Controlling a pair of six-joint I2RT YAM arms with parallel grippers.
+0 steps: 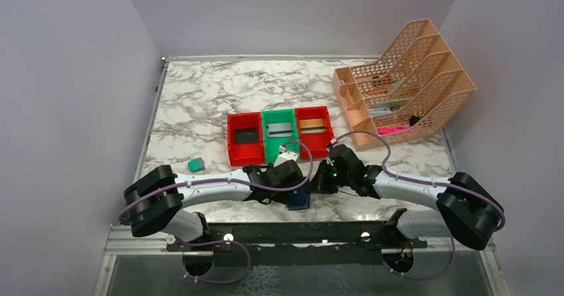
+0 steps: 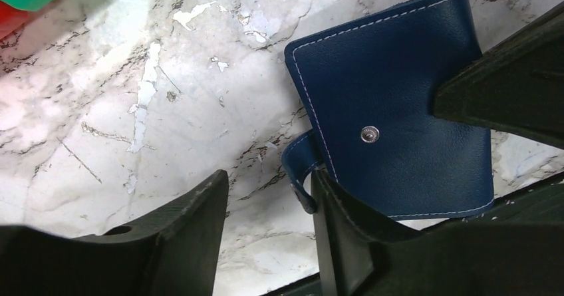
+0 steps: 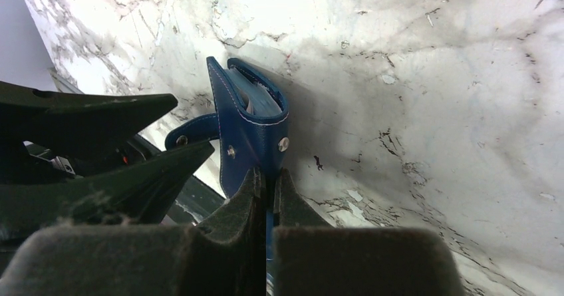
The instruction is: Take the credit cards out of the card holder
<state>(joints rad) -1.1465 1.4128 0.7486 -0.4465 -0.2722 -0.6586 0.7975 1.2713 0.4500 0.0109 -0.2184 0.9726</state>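
Observation:
The navy card holder (image 1: 299, 199) is near the table's front edge, between both grippers. My right gripper (image 3: 269, 173) is shut on one edge of the holder (image 3: 249, 123) and holds it on edge, slightly parted, with its pale inner pockets showing. My left gripper (image 2: 269, 176) is open. Its right finger (image 2: 332, 209) is against the holder's (image 2: 392, 110) stitched edge, with the snap tab (image 2: 299, 169) hanging at the gap. A black card (image 1: 246, 135), a silver-grey card (image 1: 279, 130) and a gold card (image 1: 314, 126) lie in the bins. No card shows in the holder.
Three joined bins, red (image 1: 233, 146), green (image 1: 267, 151) and red (image 1: 324, 151), stand just behind the grippers. A small teal block (image 1: 195, 164) lies to the left. An orange mesh file rack (image 1: 406, 83) stands at the back right. Walls close in on both sides.

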